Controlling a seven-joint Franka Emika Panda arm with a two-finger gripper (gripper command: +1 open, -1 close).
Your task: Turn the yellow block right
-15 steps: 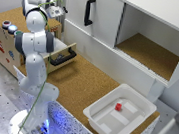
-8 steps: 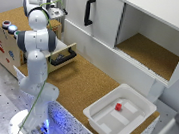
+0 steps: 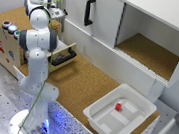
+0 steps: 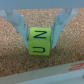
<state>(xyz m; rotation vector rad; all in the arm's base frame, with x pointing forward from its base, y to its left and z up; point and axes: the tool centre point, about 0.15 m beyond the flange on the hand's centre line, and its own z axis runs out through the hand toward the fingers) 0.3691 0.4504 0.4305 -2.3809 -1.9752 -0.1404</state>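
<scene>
In the exterior view, the white Panda arm [image 3: 35, 63] rises from its base at the near-left corner of the cork-topped counter [image 3: 83, 84] and folds back on itself, so its wrist sits high at the far left, over the top of a wooden box [image 3: 6, 43]. The gripper itself and the yellow block are too small or hidden here to make out. The wooden box has coloured buttons [image 3: 10, 27] along its top edge and an open drawer [image 3: 64, 56] with a dark handle jutting toward the counter. A white cabinet [image 3: 142, 31] runs along the counter's far edge; it has a black handle [image 3: 88, 10] on its closed door and an open compartment on the exterior view's right. Near the counter's front right corner stands a white tray [image 3: 98, 120] with a small red block [image 3: 119, 107] lying inside it.

In the wrist view, the gripper [image 4: 39, 42] has its jaws closed partway against the two opposite sides of the yellow block [image 4: 39, 41], holding it. The block carries dark letter markings on its visible faces and sits on, or just above, a cork surface.
</scene>
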